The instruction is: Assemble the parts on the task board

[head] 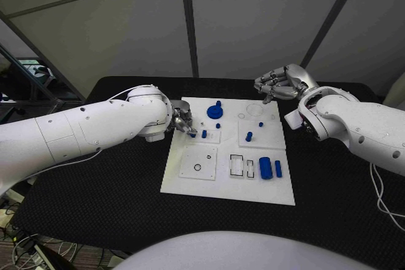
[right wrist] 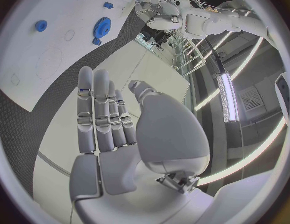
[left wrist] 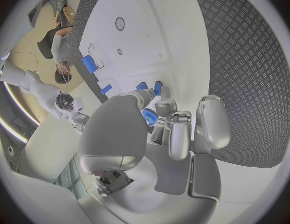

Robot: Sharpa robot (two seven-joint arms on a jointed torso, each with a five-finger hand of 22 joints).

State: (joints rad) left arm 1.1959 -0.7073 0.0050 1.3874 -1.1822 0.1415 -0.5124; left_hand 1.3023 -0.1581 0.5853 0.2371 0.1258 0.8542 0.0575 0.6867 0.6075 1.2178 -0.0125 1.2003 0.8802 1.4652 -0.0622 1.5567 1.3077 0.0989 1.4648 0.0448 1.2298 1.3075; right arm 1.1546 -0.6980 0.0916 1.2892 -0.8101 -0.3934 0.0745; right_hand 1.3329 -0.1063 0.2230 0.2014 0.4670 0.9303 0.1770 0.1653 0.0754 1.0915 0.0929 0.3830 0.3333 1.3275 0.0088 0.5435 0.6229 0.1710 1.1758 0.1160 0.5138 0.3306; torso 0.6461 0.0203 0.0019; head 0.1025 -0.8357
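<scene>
Left hand is down low at the left edge of the white board, about halfway along its upper half. Its fingers are bent toward a small blue peg that stands on the board. In the left wrist view the fingertips sit right by a blue piece, but I cannot tell if they have hold of it or only touch it.

Right hand is up in the air, above the far right corner of the board. It holds nothing. In the right wrist view its fingers are straight and lie side by side, with the thumb apart from them.

On the board, a blue gear sits near the far edge. Just past it, to the right, is a pale ring marked on the board. Two small blue pegs stand on a raised square on the right side. Nearer the robot, a fat blue bar and a thin blue bar lie side by side near the right edge. Beside them are two slots with dark outlines. To the left of the slots is a square plate with a small black ring on it.

The board lies in the middle of a black table.
</scene>
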